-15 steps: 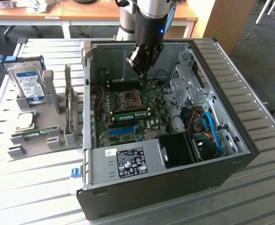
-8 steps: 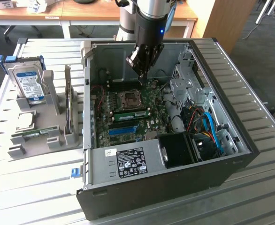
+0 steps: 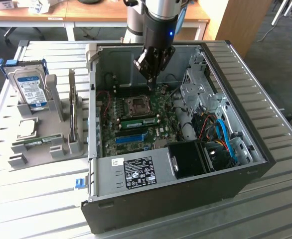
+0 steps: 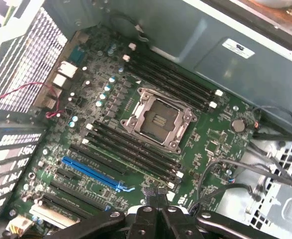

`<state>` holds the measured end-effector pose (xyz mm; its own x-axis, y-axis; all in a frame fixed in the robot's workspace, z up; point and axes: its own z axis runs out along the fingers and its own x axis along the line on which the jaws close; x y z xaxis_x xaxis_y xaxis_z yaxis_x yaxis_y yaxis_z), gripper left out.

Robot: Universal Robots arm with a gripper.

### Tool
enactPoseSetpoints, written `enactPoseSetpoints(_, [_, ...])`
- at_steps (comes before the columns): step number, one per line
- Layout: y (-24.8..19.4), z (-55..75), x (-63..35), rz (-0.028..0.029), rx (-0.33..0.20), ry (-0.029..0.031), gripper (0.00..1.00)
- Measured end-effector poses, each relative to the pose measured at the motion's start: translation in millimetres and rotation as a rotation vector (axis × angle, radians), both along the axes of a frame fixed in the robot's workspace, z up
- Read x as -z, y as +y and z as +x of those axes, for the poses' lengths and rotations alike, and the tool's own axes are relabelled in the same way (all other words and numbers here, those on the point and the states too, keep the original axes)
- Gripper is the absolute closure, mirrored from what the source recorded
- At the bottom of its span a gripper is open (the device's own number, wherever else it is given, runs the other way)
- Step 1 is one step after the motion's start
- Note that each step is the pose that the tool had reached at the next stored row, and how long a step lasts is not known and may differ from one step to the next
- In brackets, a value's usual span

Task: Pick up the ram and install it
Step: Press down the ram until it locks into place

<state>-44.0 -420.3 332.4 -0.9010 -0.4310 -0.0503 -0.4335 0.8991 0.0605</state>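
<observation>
**Shut gripper above the motherboard, ram in a slot**

Poised over the open computer case (image 3: pixel 151 199), at the far side of the motherboard (image 3: pixel 156 132) in the exterior view: the gripper (image 3: pixel 151 84), pointing down, fingers pressed together, with nothing visible between them. Not touching the board as far as can be judged; hanging above the dark memory slots beyond the CPU socket (image 3: pixel 137 104).

Seated lengthwise in a slot just on the near side of that socket: the ram (image 3: pixel 138 121), a green stick with a pale label, lying level along the slot row. Well apart from the gripper, with the socket between the two. Whether latched fully home, impossible to tell.

Just beyond the ram toward the camera: a blue expansion slot (image 3: pixel 131 138). Farther toward the exterior view's right: a black fan shroud (image 3: pixel 188 158) and a metal drive cage (image 3: pixel 201 92).

From the wrist view, looking down past the closed gripper (image 4: pixel 156 199): the motherboard (image 4: pixel 216 144), the open CPU socket (image 4: pixel 158 119), dark slot rows on both sides of it, and the blue expansion slot (image 4: pixel 91 174).

Outside the case, at the exterior view's left, on the slatted table (image 3: pixel 36 199): a grey holder (image 3: pixel 41 132) carrying an upright blue-labelled hard drive (image 3: pixel 30 88) and, low in its near part, a second green stick (image 3: pixel 34 143).
</observation>
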Motion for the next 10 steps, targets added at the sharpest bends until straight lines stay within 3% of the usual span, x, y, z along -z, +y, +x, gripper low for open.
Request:
enactPoseSetpoints(6, [0.0,0.0,0.0,-0.0001,0.07,0.0001,0.89])
enactPoseSetpoints(10, [0.0,0.0,0.0,-0.0001,0.074,0.0,0.89])
